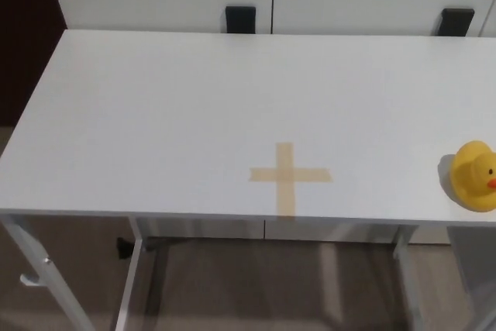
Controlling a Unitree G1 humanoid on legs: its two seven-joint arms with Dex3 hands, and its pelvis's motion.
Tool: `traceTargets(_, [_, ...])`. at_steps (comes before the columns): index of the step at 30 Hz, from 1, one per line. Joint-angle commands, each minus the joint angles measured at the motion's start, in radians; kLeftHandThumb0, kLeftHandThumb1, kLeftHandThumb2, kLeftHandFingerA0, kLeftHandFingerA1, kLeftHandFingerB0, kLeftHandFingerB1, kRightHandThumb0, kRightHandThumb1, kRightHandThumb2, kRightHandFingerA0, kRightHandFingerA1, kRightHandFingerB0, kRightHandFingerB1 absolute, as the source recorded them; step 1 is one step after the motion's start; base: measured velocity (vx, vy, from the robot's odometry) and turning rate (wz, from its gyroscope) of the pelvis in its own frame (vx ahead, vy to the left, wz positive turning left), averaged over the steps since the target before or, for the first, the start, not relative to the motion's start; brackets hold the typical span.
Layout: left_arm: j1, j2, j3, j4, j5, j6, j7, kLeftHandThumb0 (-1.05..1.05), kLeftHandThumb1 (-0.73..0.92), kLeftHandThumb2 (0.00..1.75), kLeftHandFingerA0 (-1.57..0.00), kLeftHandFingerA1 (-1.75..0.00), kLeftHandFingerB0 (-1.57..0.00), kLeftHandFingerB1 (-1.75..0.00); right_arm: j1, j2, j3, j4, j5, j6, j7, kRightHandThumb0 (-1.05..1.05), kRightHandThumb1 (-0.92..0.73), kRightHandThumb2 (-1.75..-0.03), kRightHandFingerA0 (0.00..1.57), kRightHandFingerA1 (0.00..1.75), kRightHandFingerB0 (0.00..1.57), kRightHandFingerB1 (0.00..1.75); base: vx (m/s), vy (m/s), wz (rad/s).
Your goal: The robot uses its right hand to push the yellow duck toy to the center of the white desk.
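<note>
- Duck sits on the desk at its right end, near the front edge, beak toward the right, well apart from the tape cross.
- Neither hand shows; finger state cannot be told.
- Step in hand, as I judge it: bring the right hand in on the duck's right side, low against its body, and push steadily left toward the cross; a high contact would probably tip it.
- Containers: none on the desk.

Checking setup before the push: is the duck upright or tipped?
Upright: the yellow duck sits on its base, head on top, beak sideways.
</note>
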Motion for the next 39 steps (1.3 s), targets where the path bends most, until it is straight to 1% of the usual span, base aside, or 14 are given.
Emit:
traceTargets(1, [-0.002,0.016,-0.006,0.015,0.008,0.027,0.001,-0.26,0.69,0.6,-0.74,-0.73,-0.78,-0.53,0.0,0.012,-0.071,0.033,0.071,-0.104,-0.028,-0.13,-0.78,-0.63,0.57,0.38,0.41,0.34,0.0,0.0,0.0])
traceTargets(16, [0.019,0.002,0.01,0.019,-0.009,0.021,0.008,-0.27,0.66,0.59,-0.76,-0.73,-0.79,-0.53,-0.162,-0.001,-0.342,-0.338,0.26,-0.033,-0.039,-0.56,-0.86,-0.66,0.2,0.3,0.19,0.28,0.0,0.0,0.0])
traceTargets(17, [0.018,0.003,0.012,0.018,-0.01,0.02,0.007,-0.27,0.68,0.6,-0.76,-0.74,-0.79,-0.54,-0.179,0.001,-0.34,-0.384,0.254,-0.021,-0.051,-0.32,-0.6,-1.11,0.0,0.48,0.0,0.46,0.0,0.0,0.0])
traceTargets(18, [0.018,0.004,0.012,0.019,-0.009,0.016,0.005,-0.26,0.66,0.59,-0.75,-0.71,-0.8,-0.54,-0.225,-0.003,-0.331,-0.401,0.25,-0.011,-0.063,-0.69,-0.84,-0.66,0.21,0.3,0.2,0.27,0.0,0.0,0.0])
traceTargets(20, [0.017,0.006,0.012,0.019,-0.006,0.011,0.003,-0.26,0.66,0.59,-0.75,-0.71,-0.8,-0.54,-0.289,-0.007,-0.318,-0.428,0.245,0.006,-0.08,-0.69,-0.84,-0.66,0.21,0.3,0.2,0.27,0.0,0.003,0.03])
traceTargets(23, [0.018,0.005,0.013,0.021,-0.005,0.004,0.001,-0.22,0.68,0.62,-0.78,-0.74,-0.78,-0.54,-0.373,-0.003,-0.27,-0.477,0.216,0.063,-0.095,-0.78,-0.87,-0.67,0.31,0.5,0.24,0.37,0.0,0.0,0.0])
traceTargets(24, [0.018,0.003,0.015,0.022,-0.006,0.005,0.0,-0.22,0.68,0.62,-0.79,-0.79,-0.78,-0.54,-0.398,0.003,-0.253,-0.494,0.208,0.082,-0.105,-0.77,-0.69,-1.05,0.3,0.55,0.2,0.47,0.0,0.0,0.0])
traceTargets(25, [0.02,0.001,0.015,0.02,-0.005,0.006,0.001,-0.22,0.69,0.6,-0.77,-0.72,-0.77,-0.52,-0.43,0.02,-0.223,-0.532,0.205,0.115,-0.108,-0.74,-0.9,-0.68,0.22,0.36,0.2,0.29,0.0,0.0,0.0])
traceTargets(29, [0.019,0.002,0.007,0.017,0.003,0.01,0.002,-0.23,0.69,0.6,-0.77,-0.69,-0.77,-0.52,-0.459,0.04,-0.169,-0.592,0.201,0.149,-0.092,-0.75,-0.91,-0.68,0.19,0.36,0.18,0.29,0.0,0.0,0.0])
traceTargets(30, [0.016,0.0,0.014,0.016,-0.004,0.017,0.002,-0.22,0.69,0.59,-0.78,-0.76,-0.8,-0.54,-0.469,0.042,-0.146,-0.603,0.194,0.15,-0.081,-0.35,-0.55,-1.13,0.0,0.5,0.0,0.48,0.0,0.0,0.0])
traceTargets(31, [0.015,0.001,0.015,0.015,-0.005,0.016,0.0,-0.18,0.66,0.71,-0.78,-0.75,-0.76,-0.56,-0.493,0.05,-0.115,-0.593,0.184,0.145,-0.063,-0.84,-0.78,-1.12,0.01,0.39,0.11,0.43,0.0,0.0,0.0])
traceTargets(33, [0.013,0.004,0.014,0.016,-0.004,0.014,-0.001,-0.2,0.66,0.66,-0.79,-0.74,-0.79,-0.57,-0.53,0.056,-0.056,-0.575,0.153,0.156,-0.043,-0.81,-0.91,-0.76,0.07,0.3,0.15,0.29,0.0,0.0,0.0])
traceTargets(38, [0.01,0.009,0.015,0.016,-0.003,0.011,-0.005,-0.23,0.69,0.62,-0.78,-0.7,-0.77,-0.54,-0.584,0.07,0.048,-0.523,0.096,0.169,-0.07,-0.79,-0.92,-0.76,0.07,0.32,0.17,0.33,0.0,0.0,0.0])
traceTargets(39, [0.008,0.012,0.016,0.015,-0.003,0.012,-0.005,-0.16,0.65,0.69,-0.78,-0.71,-0.77,-0.56,-0.594,0.079,0.063,-0.499,0.085,0.147,-0.071,-0.79,-0.78,-1.12,0.04,0.43,0.09,0.43,0.0,0.0,0.0])
